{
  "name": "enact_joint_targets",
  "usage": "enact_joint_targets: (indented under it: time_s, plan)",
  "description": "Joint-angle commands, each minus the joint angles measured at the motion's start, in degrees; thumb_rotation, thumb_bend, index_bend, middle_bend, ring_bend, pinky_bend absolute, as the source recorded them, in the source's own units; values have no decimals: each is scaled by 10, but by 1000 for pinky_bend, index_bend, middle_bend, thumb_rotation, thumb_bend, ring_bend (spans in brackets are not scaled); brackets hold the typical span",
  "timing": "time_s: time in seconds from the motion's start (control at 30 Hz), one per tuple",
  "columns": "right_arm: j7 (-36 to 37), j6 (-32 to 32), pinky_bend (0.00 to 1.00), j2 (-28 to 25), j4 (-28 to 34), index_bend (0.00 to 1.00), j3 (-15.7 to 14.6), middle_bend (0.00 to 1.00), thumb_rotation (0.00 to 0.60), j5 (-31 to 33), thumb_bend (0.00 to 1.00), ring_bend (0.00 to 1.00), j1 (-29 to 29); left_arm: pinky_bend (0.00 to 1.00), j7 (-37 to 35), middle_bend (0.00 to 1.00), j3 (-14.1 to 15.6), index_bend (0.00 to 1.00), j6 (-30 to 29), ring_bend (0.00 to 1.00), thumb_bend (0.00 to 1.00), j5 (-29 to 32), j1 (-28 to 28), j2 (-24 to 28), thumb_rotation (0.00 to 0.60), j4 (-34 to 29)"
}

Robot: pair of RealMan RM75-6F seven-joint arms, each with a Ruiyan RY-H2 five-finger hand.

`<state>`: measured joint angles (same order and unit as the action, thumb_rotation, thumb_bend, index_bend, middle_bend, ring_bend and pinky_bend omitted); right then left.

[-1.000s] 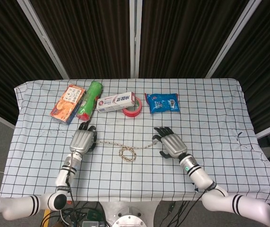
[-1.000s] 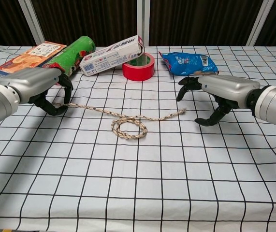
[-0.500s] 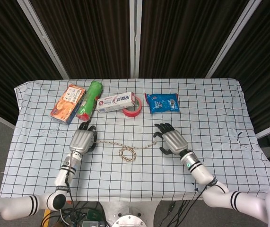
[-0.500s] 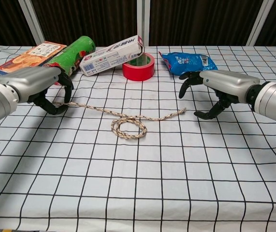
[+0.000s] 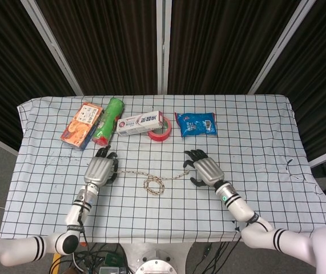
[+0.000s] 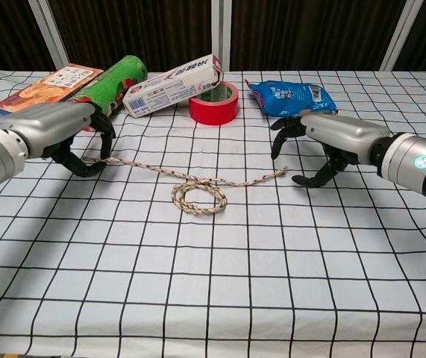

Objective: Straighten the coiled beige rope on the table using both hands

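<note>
Right rope end just left of the spread right hand; left end under the left hand

The beige rope (image 6: 190,181) is laid left to right across the checked tablecloth (image 6: 220,298), in front of the red tape roll (image 6: 214,103), with a small coil (image 6: 198,197) remaining near its middle. The left hand (image 6: 63,134) is seen curled over the rope's left end; whether that end is actually pinched cannot be told. The right hand (image 6: 318,145) is held spread, nothing in it, hovering beside the frayed right end (image 6: 280,173), which lies just to the hand's left and is not touched. The right hand is judged the one to close next, with the long axis of the rope pointing almost straight at its fingers (image 5: 192,166).
</note>
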<state>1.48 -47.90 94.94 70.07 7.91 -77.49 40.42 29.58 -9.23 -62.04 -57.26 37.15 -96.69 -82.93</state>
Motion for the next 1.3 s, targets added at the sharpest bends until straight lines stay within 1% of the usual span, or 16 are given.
enact_joint_targets:
  time_s: [0.03, 0.27, 0.53, 0.93, 1.3]
  plan:
    - [5, 4, 0, 5, -5, 348, 1, 61, 600, 0, 323, 0, 6, 99, -2, 235, 0, 592, 0, 0, 381, -1, 0, 0, 600, -1]
    - [21, 18, 0, 15, -17, 376, 1, 66, 600, 6, 341, 0, 13, 99, -5, 236, 0, 593, -1, 0, 380, -4, -1, 3, 600, -5]
    - [27, 18, 0, 26, -33, 402, -2, 73, 600, 3, 352, 0, 18, 99, -5, 235, 1, 592, -2, 0, 381, -5, -2, 4, 600, -5]
    - [29, 17, 0, 33, -41, 503, -5, 89, 600, 5, 376, 0, 20, 99, -5, 236, 1, 593, -1, 0, 380, -1, -2, 6, 600, -6]
    - [29, 19, 0, 34, -46, 546, -6, 99, 600, 9, 375, 0, 21, 99, -3, 235, 1, 593, -1, 0, 380, 2, -2, 5, 600, -4]
